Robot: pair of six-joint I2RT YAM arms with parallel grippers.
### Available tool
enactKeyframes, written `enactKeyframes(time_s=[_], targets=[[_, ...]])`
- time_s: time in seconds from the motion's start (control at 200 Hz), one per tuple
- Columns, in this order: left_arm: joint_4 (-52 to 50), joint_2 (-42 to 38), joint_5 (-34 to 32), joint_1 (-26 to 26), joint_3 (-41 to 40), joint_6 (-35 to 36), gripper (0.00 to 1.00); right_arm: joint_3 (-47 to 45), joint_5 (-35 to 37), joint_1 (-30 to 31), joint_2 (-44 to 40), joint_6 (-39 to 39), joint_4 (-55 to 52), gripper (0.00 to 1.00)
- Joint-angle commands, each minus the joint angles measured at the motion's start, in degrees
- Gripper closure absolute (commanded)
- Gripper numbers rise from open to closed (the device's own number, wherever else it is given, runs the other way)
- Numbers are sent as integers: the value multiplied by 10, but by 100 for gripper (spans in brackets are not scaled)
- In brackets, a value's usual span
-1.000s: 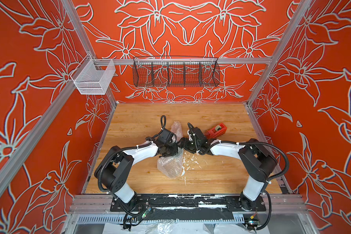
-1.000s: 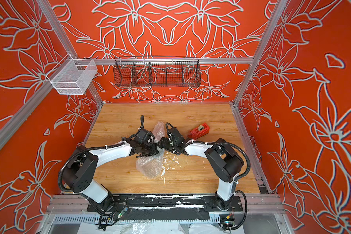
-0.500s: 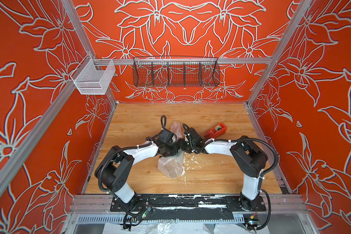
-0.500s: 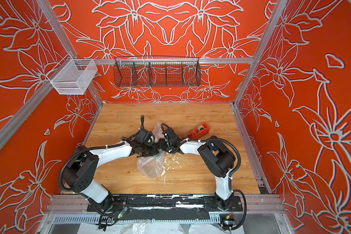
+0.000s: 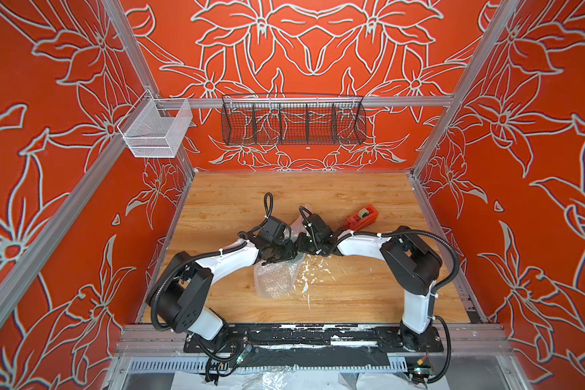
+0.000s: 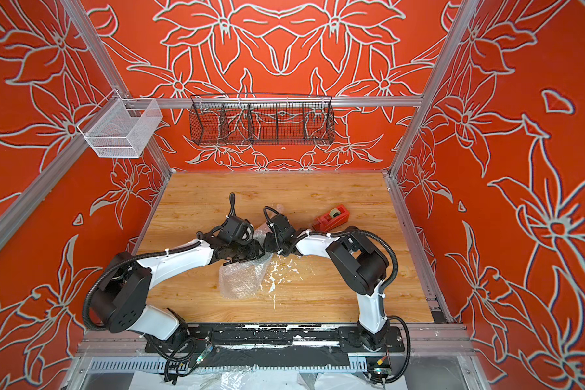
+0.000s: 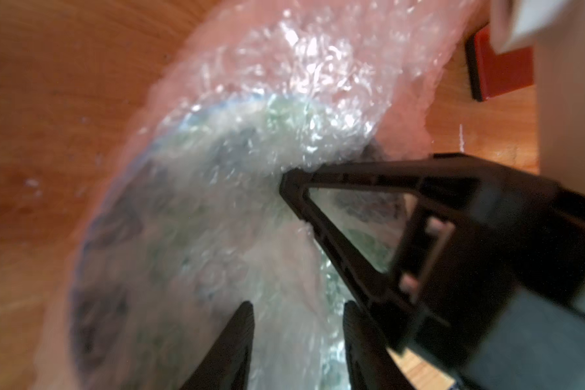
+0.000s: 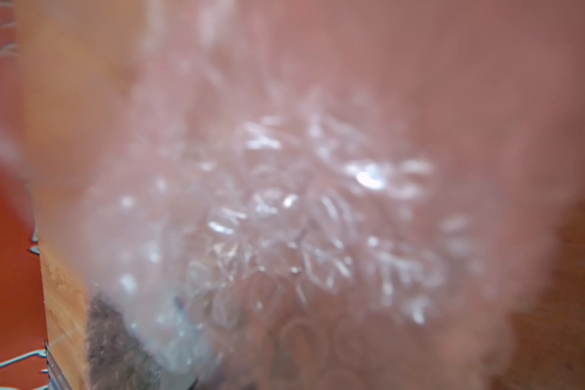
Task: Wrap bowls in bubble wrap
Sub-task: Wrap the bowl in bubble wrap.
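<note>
Right gripper point(image 5: 300, 245) nearer left gripper point(image 5: 282, 255), bubble wrap point(image 5: 275, 281) between; tape dispenser point(image 5: 360, 218) beside.

Table point(image 5: 217, 202) lies bare far left and near right; bubble wrap point(image 5: 277, 280), tape dispenser point(image 5: 360, 218), left arm point(image 5: 230, 260), right arm point(image 5: 362, 241) crowd the centre.

Glossy, crinkly plastic bubble wrap point(image 5: 276, 280) on smooth wood-grain table point(image 5: 352, 297).

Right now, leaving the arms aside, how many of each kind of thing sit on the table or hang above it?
Bowl: 1
Bubble wrap sheet: 1
Red tape dispenser: 1
Wire baskets: 2 (white basket, black basket)
Total: 5
</note>
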Motion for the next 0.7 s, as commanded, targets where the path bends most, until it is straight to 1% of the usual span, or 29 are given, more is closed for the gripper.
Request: enactKeyframes(time_s=[0.0,0.135,0.19,0.245,0.33,0.43,0.515,0.54,0.621,0.696], targets=[[21,-40,-3,-8,-6,1,51,3,34,19,28,-11,-57,67],[23,-81,-15,-7,-26,0,49,21,46,22,29,-19,-75,72],[20,-99,-20,-7,-34,0,49,31,50,23,29,-22,-84,73],[2,-121,-35,-7,-38,-1,47,40,53,23,32,-25,-92,73],[-51,-162,-76,-6,-40,-3,41,49,62,22,31,-27,-100,74],[-109,-224,-122,3,-54,-9,32,61,77,22,31,-32,-116,74],[-146,-280,-137,19,-77,-15,26,70,82,21,33,-38,-118,76],[-157,-310,-137,25,-84,-15,24,73,80,20,34,-41,-119,77],[-181,-366,-139,41,-116,-24,22,90,75,17,43,-52,-128,77],[-182,-417,-131,50,-153,-32,22,99,69,11,50,-55,-130,78]])
